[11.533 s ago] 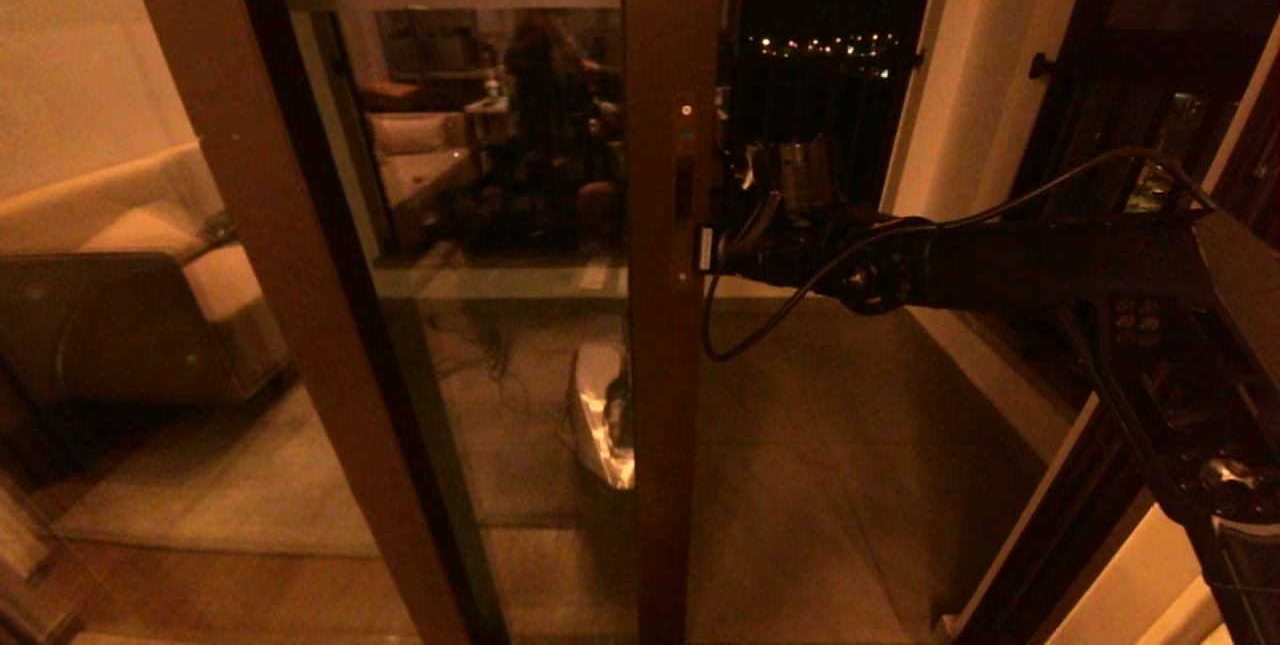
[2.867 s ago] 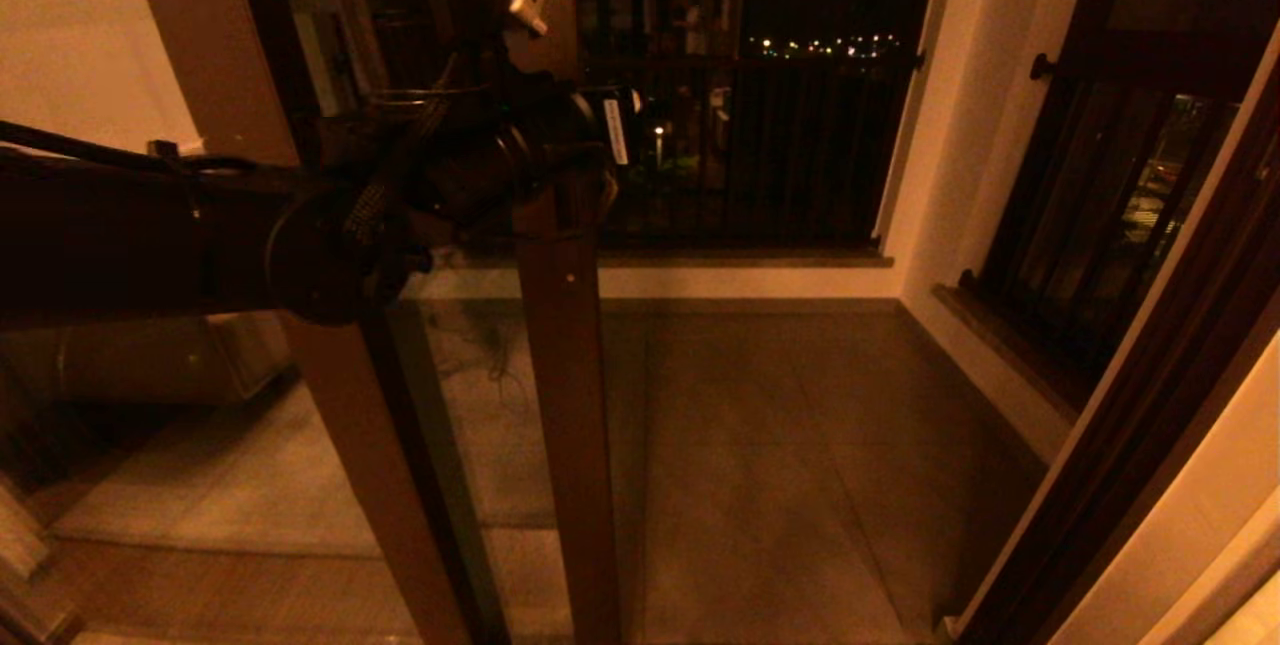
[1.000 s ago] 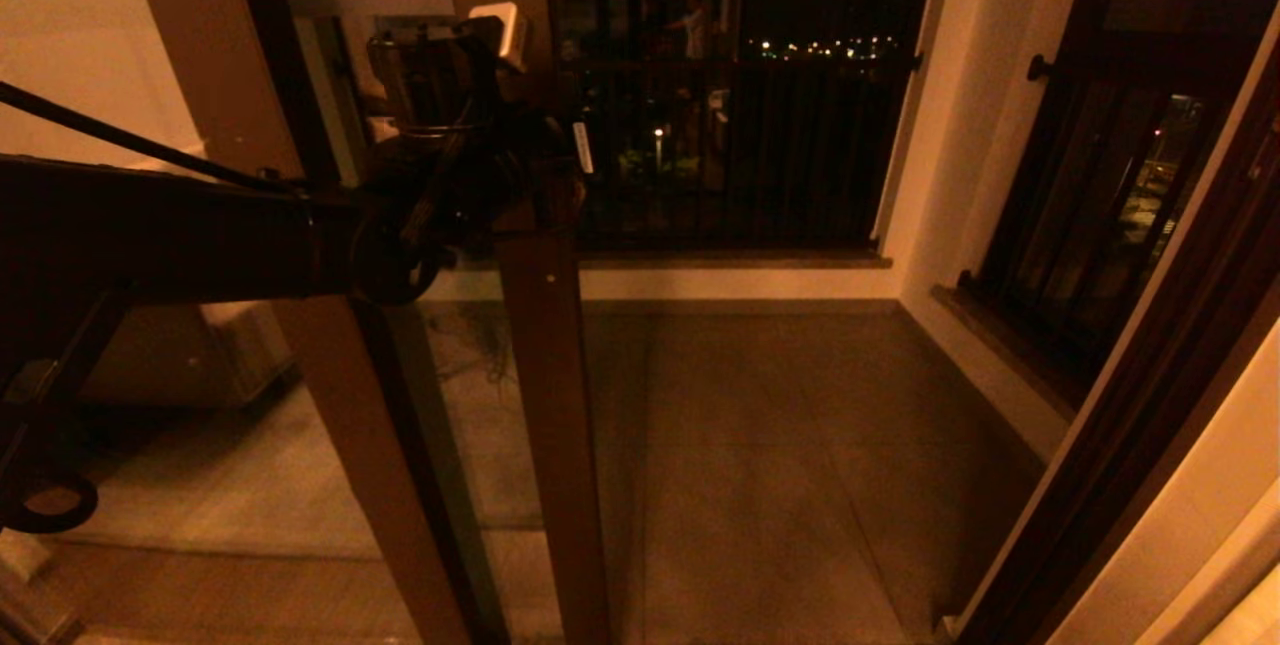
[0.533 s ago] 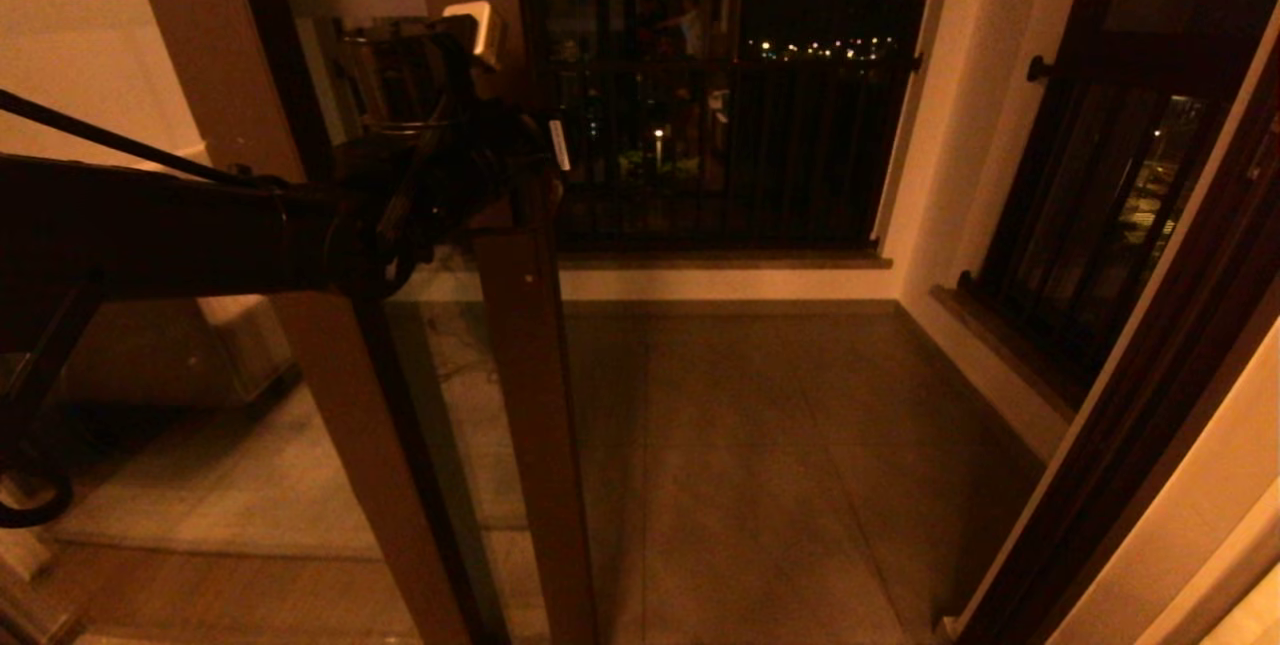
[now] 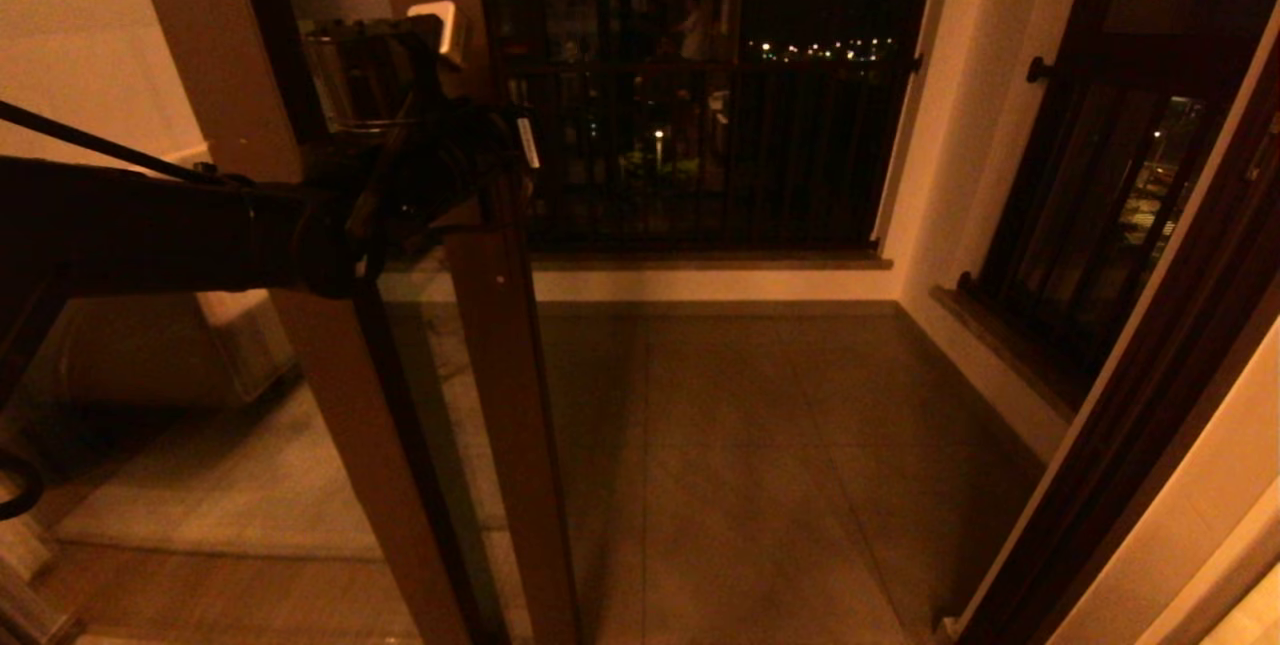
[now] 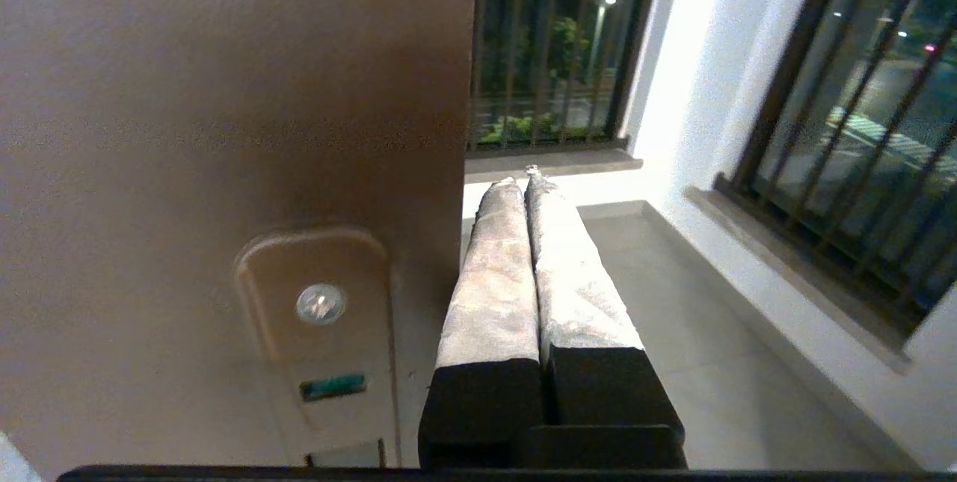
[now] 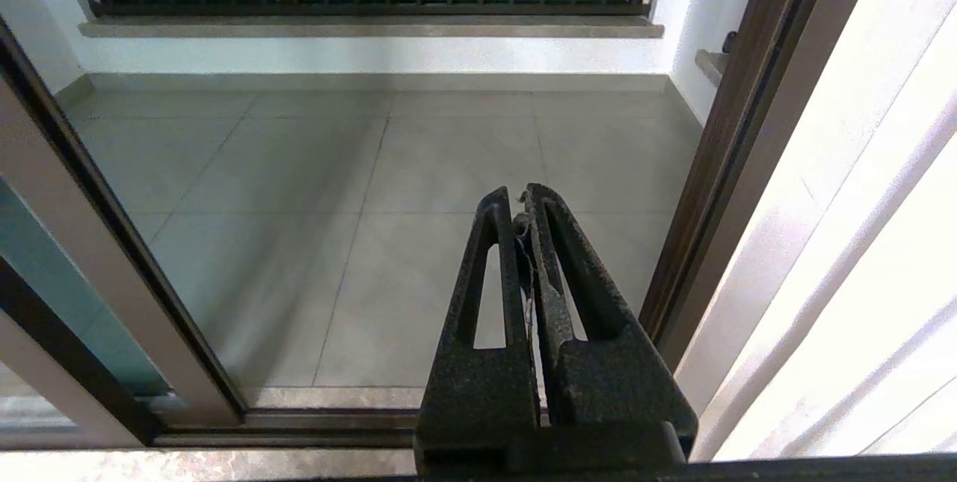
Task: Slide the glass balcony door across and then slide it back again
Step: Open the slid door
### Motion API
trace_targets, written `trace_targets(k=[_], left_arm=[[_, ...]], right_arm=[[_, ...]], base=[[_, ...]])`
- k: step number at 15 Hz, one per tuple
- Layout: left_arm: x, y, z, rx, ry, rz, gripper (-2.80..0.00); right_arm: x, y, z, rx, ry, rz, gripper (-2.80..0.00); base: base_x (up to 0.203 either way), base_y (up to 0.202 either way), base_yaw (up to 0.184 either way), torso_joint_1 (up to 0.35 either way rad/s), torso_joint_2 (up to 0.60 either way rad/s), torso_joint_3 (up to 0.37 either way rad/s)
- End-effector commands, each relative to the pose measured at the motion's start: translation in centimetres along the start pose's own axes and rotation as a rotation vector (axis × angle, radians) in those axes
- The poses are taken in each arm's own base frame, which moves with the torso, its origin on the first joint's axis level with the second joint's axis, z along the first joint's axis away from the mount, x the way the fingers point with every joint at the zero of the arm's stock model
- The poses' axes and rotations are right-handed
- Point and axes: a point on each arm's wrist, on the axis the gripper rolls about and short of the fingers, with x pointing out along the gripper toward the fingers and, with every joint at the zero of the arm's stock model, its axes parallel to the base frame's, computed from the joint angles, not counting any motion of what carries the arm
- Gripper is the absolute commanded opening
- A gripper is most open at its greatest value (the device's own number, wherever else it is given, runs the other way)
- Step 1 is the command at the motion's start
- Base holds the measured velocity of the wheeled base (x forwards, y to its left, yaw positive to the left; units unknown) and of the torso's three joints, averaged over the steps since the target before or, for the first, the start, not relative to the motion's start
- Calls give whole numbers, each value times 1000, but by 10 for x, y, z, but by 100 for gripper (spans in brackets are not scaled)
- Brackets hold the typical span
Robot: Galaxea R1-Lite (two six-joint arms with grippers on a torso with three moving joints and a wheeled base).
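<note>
The glass balcony door (image 5: pixel 500 375) stands slid far to the left, and its brown stile stands just right of the unmoving pane's frame (image 5: pixel 330 405). My left arm reaches in from the left. Its gripper (image 5: pixel 505 175) is shut and empty, with its fingers (image 6: pixel 493 273) lying along the stile's open-side edge. In the left wrist view the stile (image 6: pixel 224 93) fills the left half, and its handle plate and screw (image 6: pixel 320 304) sit right beside my left gripper (image 6: pixel 523 179). My right gripper (image 7: pixel 521 198) hangs shut and empty low over the threshold, out of the head view. The door's stile (image 7: pixel 90 243) shows there too.
The doorway opens onto a tiled balcony floor (image 5: pixel 760 445) with a dark railing (image 5: pixel 720 145) at the back. A dark barred window (image 5: pixel 1100 205) is on the right wall. The dark door frame (image 5: pixel 1130 445) bounds the opening on the right. A sofa is behind the glass.
The door and my left gripper have moved steadily left over the last seconds, widening the opening. The right arm, at the handle 11.5 s ago, has left the head view.
</note>
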Motion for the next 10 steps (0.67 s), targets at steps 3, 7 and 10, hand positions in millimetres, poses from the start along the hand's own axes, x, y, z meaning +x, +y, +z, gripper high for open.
trace_targets(k=[3,7,10], left_arm=[[0,9,2,2,-8,20,-280],[-3,17,3,5,-4,38,-280],[-11,17,5,7,5,34,-280]], right_arm=[[0,0,0,0,1,2,-280],[0,0,0,0,2,1,-280],[0,0,0,0,1,2,-280]], base=[[0,0,0,0,0,0],[0,0,0,0,0,0],[0,0,0,0,0,0]])
